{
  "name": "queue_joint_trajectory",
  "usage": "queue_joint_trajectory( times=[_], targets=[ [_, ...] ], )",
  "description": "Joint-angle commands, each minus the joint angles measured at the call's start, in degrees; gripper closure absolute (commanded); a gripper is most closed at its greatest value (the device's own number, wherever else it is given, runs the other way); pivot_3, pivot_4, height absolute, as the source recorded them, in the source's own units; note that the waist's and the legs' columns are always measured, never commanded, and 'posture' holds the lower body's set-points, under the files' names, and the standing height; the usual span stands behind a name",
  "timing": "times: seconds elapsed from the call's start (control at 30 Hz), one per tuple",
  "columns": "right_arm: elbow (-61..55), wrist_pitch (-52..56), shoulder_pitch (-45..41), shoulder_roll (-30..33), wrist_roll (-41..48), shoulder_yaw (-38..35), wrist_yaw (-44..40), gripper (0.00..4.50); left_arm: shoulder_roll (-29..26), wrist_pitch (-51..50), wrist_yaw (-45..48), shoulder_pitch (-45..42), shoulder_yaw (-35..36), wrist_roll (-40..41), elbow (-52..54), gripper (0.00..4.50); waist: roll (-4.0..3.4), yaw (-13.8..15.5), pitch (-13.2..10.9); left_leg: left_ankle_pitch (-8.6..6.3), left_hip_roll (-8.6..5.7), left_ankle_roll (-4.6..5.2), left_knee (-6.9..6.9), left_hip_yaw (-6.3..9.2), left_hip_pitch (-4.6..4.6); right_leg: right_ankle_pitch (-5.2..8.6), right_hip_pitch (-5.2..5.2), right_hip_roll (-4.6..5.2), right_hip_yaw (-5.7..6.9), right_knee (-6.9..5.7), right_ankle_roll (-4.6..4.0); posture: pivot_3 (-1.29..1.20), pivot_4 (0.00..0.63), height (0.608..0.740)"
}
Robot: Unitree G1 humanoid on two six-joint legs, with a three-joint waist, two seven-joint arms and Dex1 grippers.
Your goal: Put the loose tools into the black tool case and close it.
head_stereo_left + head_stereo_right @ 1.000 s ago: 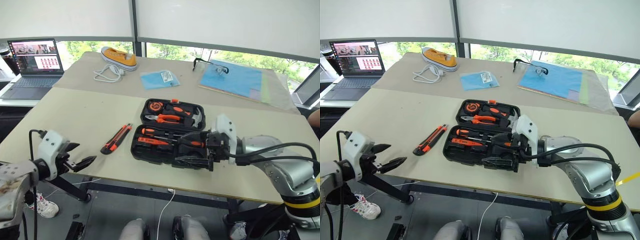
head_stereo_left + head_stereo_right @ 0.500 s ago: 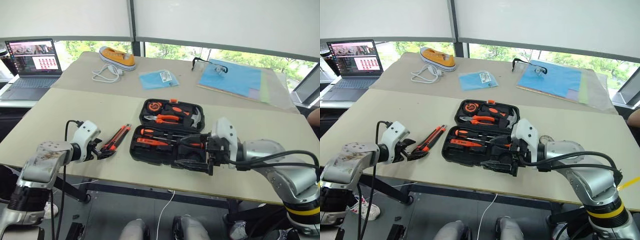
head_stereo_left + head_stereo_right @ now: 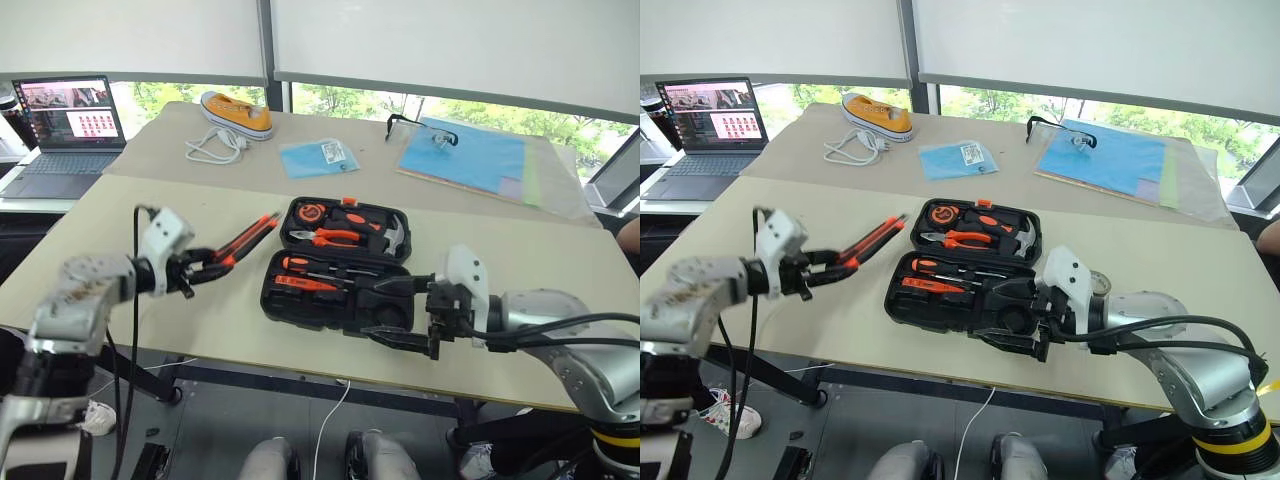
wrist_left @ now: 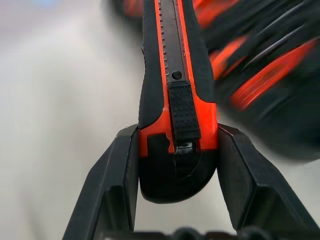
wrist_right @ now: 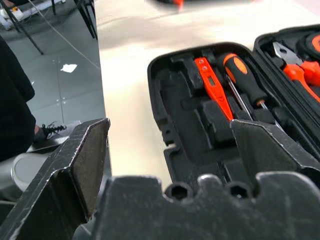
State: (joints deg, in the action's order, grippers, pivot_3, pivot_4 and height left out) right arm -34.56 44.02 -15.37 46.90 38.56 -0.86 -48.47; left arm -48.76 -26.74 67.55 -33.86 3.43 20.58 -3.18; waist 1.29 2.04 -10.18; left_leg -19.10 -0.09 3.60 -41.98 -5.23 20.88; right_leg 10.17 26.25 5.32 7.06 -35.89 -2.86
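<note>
Blurring past the utility knife (image 4: 175,85) softens the tool case (image 3: 335,290).

The tool case (image 3: 335,268) lies open on the desk (image 3: 180,215). The utility knife (image 3: 243,238) is above the desk, to the left of the case. The laptop (image 3: 66,133) stands far left, the shoe (image 3: 238,114) behind.

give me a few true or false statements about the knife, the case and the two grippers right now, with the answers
1. The left gripper is shut on the utility knife. True.
2. The black tool case is closed. False: it lies open, tools in its slots.
3. The right gripper holds a screwdriver. False: its jaws are open and empty, at the case's near edge.
4. The knife is lifted off the table. True.
5. The laptop sits inside the case. False: it stands apart, at the far left.
</note>
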Motion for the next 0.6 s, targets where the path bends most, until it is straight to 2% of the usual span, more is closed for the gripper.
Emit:
queue_joint_trajectory(
  times=[0.03,0.13,0.23,0.43,0.6],
  targets=[
    [-2.77,-0.60,0.98,0.56,0.34,-2.32,1.02,0.00,-0.93,6.21,12.23,-3.39,-7.58,-1.05,0.02,2.76,-0.01,-0.03,0.00,0.00,-0.01,0.00,0.00,-0.02,0.01,0.00,0.00,-0.02,0.01,0.01,0.01,0.00,0.150,0.718],
    [-4.04,-0.17,1.92,0.34,0.57,-2.91,2.50,0.00,0.29,15.38,20.08,-7.01,-15.03,-6.27,-5.04,2.76,-0.01,-0.08,0.00,0.00,-0.01,0.00,-0.01,-0.16,0.00,0.03,0.00,-0.14,0.01,-0.01,0.05,0.00,0.150,0.718],
    [-5.29,0.45,2.76,0.13,1.07,-3.64,4.05,0.00,2.41,22.75,24.01,-10.79,-19.26,-10.10,-12.12,2.76,-0.01,-0.04,0.00,0.03,0.01,-0.02,-0.04,-0.21,0.01,0.16,0.00,-0.24,-0.01,-0.02,0.25,0.00,0.150,0.718],
    [-8.45,1.28,6.37,0.14,2.05,-6.23,7.45,0.00,7.12,31.31,24.95,-19.18,-25.59,-12.95,-26.80,2.76,0.00,0.06,0.00,0.03,0.02,0.01,-0.16,-0.15,0.11,0.23,0.02,-0.24,-0.03,-0.05,0.37,0.00,0.150,0.718],
    [-10.67,1.88,9.00,-0.18,2.42,-8.26,10.22,0.00,10.16,34.12,24.95,-22.75,-29.40,-11.88,-33.22,2.76,0.01,0.05,0.01,-0.06,0.01,0.19,-0.27,-0.12,0.21,0.21,0.04,-0.22,-0.01,-0.02,0.39,0.00,0.150,0.718]
  ],
)
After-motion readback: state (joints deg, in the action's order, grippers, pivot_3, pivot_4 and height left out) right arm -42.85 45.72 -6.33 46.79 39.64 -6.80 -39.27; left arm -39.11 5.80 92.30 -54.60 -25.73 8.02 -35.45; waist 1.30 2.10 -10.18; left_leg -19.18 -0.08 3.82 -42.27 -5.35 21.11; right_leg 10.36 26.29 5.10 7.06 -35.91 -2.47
